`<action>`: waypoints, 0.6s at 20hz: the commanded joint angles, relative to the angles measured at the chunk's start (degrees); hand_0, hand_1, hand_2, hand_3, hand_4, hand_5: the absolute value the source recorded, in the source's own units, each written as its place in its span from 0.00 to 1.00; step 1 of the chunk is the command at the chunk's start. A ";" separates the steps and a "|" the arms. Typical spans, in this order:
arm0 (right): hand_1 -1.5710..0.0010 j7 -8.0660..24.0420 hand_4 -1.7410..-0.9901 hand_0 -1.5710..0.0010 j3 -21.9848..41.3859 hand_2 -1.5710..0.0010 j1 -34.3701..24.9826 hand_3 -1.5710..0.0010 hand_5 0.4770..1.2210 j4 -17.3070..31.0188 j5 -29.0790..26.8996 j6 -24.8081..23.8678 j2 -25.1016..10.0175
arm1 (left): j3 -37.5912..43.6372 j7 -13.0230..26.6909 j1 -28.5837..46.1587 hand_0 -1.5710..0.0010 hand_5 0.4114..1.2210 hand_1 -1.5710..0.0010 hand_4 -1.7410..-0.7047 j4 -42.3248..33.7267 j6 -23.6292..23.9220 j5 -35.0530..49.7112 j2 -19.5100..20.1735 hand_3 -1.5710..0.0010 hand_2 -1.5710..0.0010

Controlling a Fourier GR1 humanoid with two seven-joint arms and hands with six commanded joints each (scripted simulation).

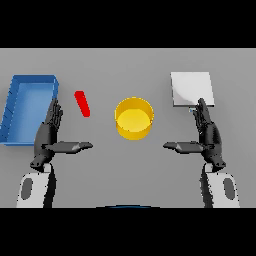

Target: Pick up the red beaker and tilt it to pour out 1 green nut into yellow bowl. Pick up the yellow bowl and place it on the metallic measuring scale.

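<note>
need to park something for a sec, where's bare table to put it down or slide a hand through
Bare table lies in front of the yellow bowl, between the left hand and right hand, and behind the bowl. It is tighter between the blue tray and red beaker, and at the metallic scale.

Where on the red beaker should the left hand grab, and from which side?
Probably around its middle. The red beaker looks slim and slanted, its top leaning toward the blue tray. The left hand, open, sits just below-left, so come from that near side, fingers wrapping across its narrow width.
</note>
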 commanded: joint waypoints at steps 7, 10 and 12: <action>1.00 -1.23 0.75 1.00 2.14 1.00 -0.48 1.00 0.13 -0.27 5.20 -1.76 -1.25 | -1.66 -2.44 2.84 1.00 0.33 1.00 0.52 -2.34 -1.25 -1.84 1.62 1.00 1.00; 1.00 -3.01 0.73 1.00 4.60 1.00 1.94 1.00 0.14 -3.14 9.45 -1.44 -3.65 | -4.45 -1.83 5.87 1.00 0.32 1.00 0.52 -6.88 -2.16 -4.80 3.47 1.00 1.00; 1.00 -1.30 0.73 1.00 4.96 1.00 1.40 1.00 0.14 -3.53 10.40 -1.76 -3.89 | -4.57 0.73 5.55 1.00 0.32 1.00 0.52 -8.17 -2.08 -4.66 3.72 1.00 1.00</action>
